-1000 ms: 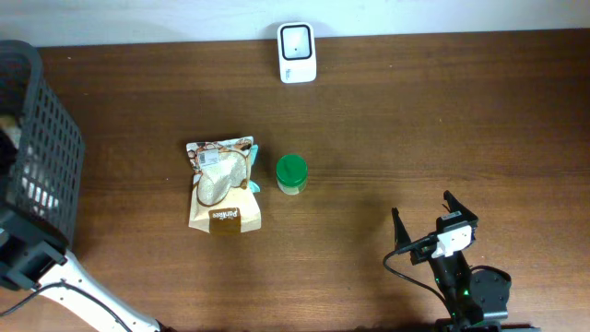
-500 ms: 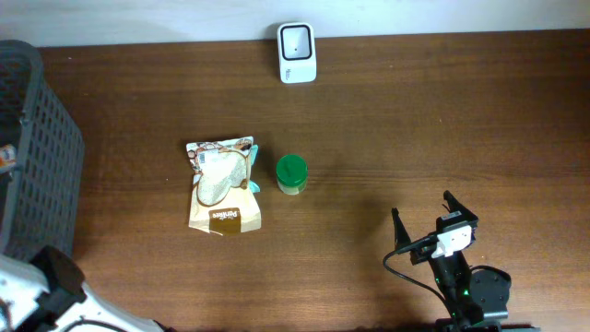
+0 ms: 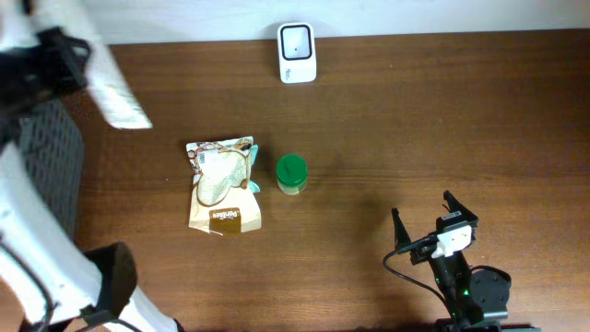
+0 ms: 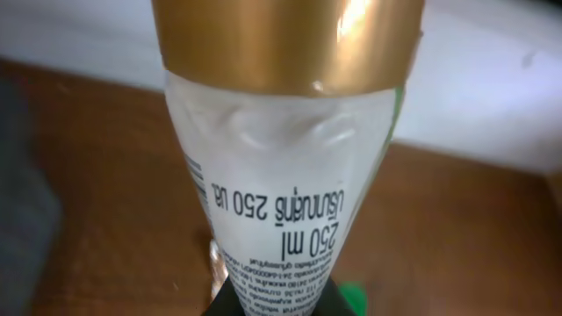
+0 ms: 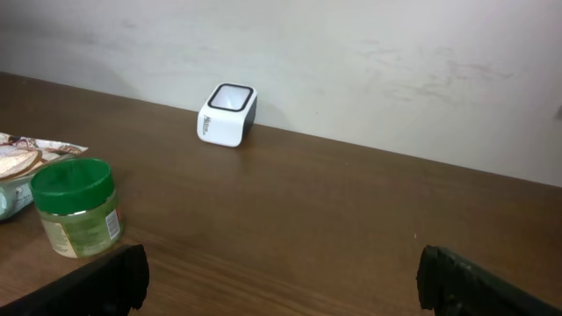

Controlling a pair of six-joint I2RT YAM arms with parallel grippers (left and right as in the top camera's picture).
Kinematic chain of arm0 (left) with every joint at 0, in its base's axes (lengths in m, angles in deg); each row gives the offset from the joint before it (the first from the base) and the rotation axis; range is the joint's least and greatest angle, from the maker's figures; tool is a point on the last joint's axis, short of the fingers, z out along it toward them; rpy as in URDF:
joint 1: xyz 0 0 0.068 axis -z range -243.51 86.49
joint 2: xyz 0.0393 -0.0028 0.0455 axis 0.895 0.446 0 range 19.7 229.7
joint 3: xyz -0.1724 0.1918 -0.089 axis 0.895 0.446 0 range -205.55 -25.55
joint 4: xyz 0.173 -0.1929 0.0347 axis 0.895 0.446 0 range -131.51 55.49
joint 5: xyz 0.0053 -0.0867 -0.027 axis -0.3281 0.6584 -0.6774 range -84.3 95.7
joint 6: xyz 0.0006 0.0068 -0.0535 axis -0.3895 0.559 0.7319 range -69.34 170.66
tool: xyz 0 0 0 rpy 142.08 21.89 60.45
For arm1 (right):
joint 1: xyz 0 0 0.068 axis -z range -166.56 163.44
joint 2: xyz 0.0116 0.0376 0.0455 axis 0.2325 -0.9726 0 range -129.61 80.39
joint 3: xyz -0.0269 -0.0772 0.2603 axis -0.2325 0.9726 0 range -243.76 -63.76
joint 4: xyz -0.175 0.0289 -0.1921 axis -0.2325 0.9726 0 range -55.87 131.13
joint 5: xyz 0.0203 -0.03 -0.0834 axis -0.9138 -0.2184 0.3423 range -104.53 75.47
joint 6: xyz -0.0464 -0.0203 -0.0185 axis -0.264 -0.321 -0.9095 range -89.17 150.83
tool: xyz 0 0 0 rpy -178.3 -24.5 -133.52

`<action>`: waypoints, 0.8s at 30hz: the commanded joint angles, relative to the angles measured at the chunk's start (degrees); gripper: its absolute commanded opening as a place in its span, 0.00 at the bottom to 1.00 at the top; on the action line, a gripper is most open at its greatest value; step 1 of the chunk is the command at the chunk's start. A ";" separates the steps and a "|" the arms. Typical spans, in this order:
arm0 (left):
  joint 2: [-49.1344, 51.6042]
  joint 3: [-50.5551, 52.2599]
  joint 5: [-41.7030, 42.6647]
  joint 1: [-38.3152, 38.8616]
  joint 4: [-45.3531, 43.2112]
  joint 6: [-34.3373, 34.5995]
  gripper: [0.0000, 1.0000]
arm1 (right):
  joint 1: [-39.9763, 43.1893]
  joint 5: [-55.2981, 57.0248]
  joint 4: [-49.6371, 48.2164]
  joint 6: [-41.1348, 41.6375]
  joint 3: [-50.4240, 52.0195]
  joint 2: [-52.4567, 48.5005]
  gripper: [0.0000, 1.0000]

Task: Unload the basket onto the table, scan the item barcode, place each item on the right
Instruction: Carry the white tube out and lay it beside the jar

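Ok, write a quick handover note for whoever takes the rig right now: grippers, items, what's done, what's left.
Left gripper: shut on the gold-capped tube, held up at the far left near the basket.
Right gripper: open, empty, at the near right.
Scanner: far edge, centre. Snack bag and green-lidded jar lie mid-table.
Done: tube in hand. To do: show its barcode to the scanner.
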 commanded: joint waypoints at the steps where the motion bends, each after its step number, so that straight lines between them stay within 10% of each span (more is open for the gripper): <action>1: 0.96 11.02 -2.56 7.13 -0.31 -1.05 0.00 | -0.26 0.09 0.24 -0.13 0.31 0.28 0.98; 8: 1.16 40.00 -8.09 17.49 -4.59 -3.37 0.00 | -0.26 0.09 0.26 -0.13 0.31 0.28 0.98; 14: 1.16 69.37 -3.69 26.12 -28.87 0.44 0.00 | -0.26 0.09 0.26 -0.13 0.31 0.28 0.98; 24: 1.16 84.59 -4.42 33.35 -49.46 12.98 0.00 | -0.26 0.09 0.26 -0.13 0.31 0.28 0.98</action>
